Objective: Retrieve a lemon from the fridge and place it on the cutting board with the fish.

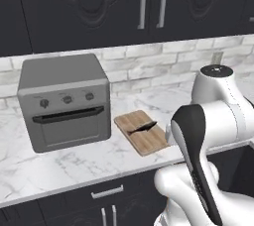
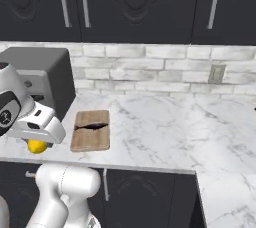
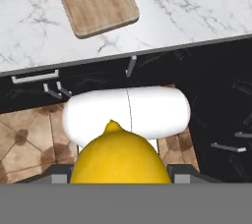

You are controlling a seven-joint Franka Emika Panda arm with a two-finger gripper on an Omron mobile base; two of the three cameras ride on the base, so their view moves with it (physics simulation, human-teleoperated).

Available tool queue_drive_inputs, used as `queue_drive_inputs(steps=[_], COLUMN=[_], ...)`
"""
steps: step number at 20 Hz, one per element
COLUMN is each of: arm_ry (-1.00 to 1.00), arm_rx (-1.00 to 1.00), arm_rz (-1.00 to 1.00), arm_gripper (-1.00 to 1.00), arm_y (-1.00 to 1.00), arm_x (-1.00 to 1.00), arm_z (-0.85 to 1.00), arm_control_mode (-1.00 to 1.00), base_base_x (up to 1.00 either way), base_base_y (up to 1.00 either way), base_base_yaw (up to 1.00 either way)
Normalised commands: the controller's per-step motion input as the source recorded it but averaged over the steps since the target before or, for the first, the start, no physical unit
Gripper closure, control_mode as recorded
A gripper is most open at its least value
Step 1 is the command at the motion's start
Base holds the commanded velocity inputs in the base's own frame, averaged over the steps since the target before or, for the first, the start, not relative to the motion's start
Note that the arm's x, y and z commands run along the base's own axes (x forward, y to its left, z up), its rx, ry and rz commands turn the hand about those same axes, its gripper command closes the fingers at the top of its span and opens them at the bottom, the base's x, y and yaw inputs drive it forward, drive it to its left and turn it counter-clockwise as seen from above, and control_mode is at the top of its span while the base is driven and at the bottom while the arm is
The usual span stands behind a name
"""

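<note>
Bright yellow, smooth, nipple-tipped lemon (image 3: 118, 154) clamped in the gripper (image 3: 118, 176) off the marble counter's (image 2: 160, 127) front edge; slim dark fish (image 1: 144, 129) lying on grained rectangular wooden cutting board (image 1: 149, 141).

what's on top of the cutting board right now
One dark fish lies across the cutting board, toward its far end; the near half is bare wood. The lemon is not on it, still at the gripper; the board's underside is hidden.
</note>
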Motion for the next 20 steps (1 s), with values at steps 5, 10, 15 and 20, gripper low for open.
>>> queue_drive_inputs(steps=[5,10,15,20], arm_ry=[0.00,0.00,0.00,0.00], arm_rx=[0.00,0.00,0.00,0.00], arm_rz=[0.00,0.00,0.00,0.00], arm_gripper=[1.00,1.00,1.00,1.00], arm_y=[0.00,0.00,0.00,0.00], arm_x=[0.00,0.00,0.00,0.00], arm_z=[0.00,0.00,0.00,0.00], arm_control_mode=[1.00,1.00,1.00,1.00], base_base_x=[0.61,0.83,0.24,0.01], base_base_y=[0.00,0.00,0.00,0.00], base_base_yaw=[0.09,0.11,0.02,0.00])
